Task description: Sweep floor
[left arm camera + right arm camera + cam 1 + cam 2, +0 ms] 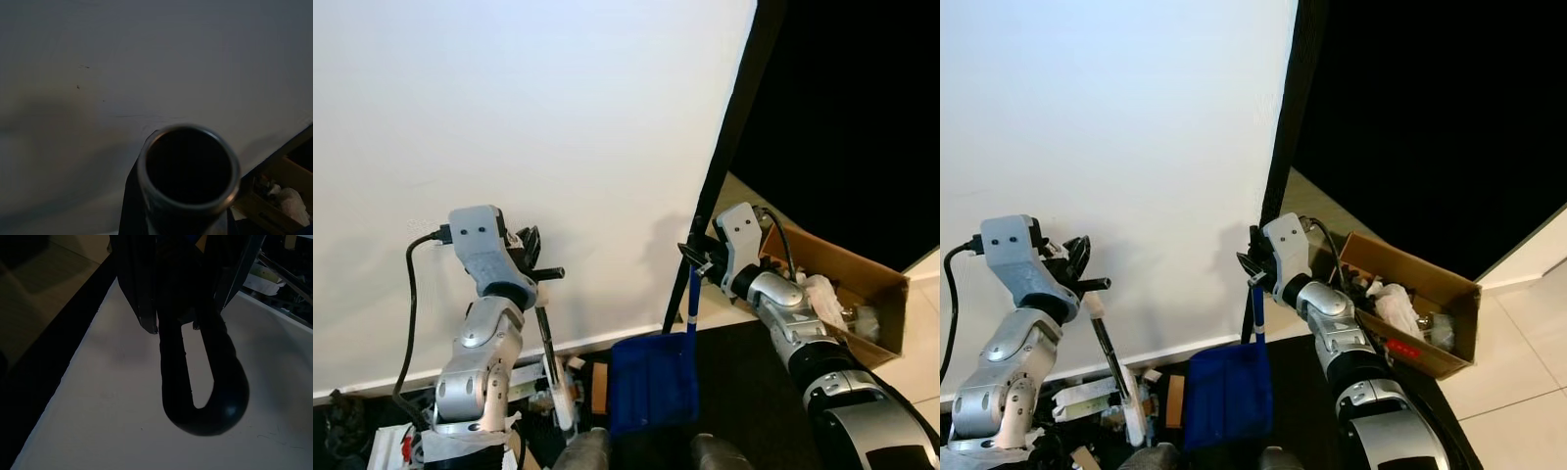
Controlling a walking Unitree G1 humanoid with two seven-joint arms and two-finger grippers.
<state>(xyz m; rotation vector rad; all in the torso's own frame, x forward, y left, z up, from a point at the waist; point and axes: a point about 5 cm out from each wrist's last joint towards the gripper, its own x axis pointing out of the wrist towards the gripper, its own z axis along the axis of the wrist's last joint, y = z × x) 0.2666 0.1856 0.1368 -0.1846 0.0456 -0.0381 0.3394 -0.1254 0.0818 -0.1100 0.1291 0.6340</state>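
Facing a white wall that fills the upper left of the head views, the robot holds both arms raised in the lower half of the frame. At lower left, the left gripper is pinched around the top of a broom handle, a dark rod that runs down and slightly right from the fingers to a pale brush head near the bottom edge. From the left wrist, the open round end of that handle sits right in front of the camera, with the wall behind it.

Right of centre, the right gripper is clamped on the upper end of a thin blue dustpan handle. That handle hangs straight down from the fingers to the blue dustpan, which sits at bottom centre, just above the dark floor. In the right wrist view, two dark fingers squeeze the looped black grip of the dustpan against the pale wall.

At right, beside the right forearm, an open cardboard box holds crumpled rubbish. Small clutter lies along the wall's foot at lower left.
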